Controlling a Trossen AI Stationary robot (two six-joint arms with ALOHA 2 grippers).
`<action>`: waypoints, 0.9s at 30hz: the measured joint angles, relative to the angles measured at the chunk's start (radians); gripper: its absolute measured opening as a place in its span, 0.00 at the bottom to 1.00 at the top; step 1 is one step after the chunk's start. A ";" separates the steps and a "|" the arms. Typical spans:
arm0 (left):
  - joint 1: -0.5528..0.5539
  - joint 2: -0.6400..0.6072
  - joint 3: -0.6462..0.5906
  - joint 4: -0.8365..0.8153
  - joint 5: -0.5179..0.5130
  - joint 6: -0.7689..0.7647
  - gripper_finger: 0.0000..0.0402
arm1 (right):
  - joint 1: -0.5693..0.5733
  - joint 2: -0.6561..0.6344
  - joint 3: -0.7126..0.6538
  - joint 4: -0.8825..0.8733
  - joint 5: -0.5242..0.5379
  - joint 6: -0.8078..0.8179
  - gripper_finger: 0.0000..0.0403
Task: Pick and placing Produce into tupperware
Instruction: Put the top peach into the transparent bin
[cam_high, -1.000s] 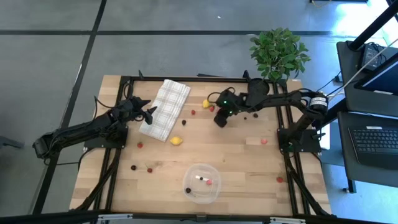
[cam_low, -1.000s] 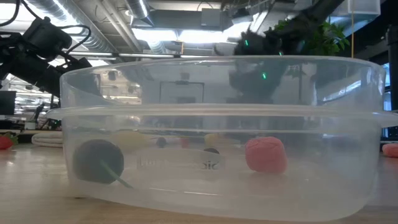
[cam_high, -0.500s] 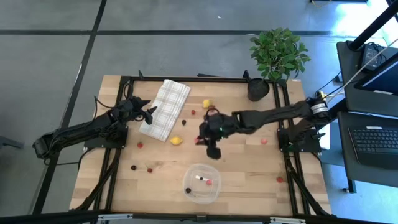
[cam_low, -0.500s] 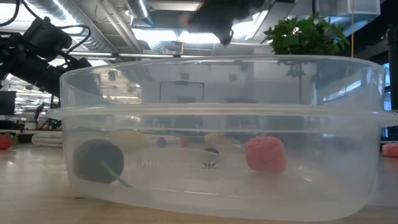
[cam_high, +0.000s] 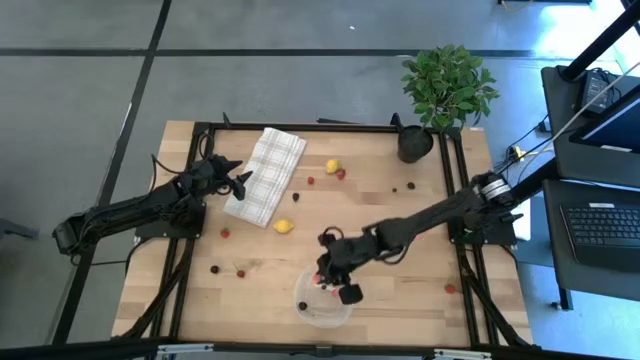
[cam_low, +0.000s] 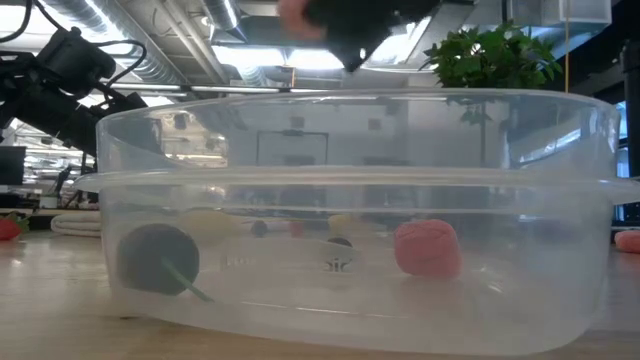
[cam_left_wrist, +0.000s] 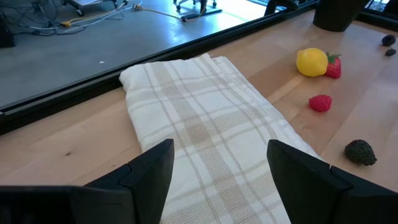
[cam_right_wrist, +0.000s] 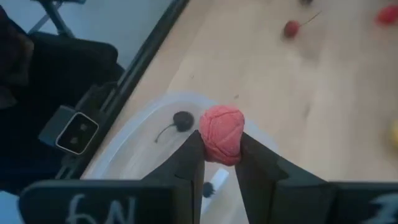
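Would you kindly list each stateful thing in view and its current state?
Right gripper: shut on a pink berry, above the tupperware.
Left gripper: open, over the cloth.
Tupperware: open, holding a dark berry and a pink piece.
Cloth: folded, flat.

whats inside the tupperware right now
The tupperware holds a dark stemmed berry, a pink berry and a small whitish piece. The right gripper above it holds another pink berry.
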 joint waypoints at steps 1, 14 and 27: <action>0.000 0.000 0.000 0.000 0.000 0.000 0.62 | 0.005 0.017 0.000 0.002 0.000 0.012 0.20; 0.000 0.000 0.000 0.000 0.000 -0.003 0.62 | 0.016 0.174 -0.001 0.001 -0.042 0.195 0.20; 0.000 0.000 0.000 0.000 0.000 -0.002 0.62 | 0.016 0.186 -0.001 0.005 -0.053 0.220 0.20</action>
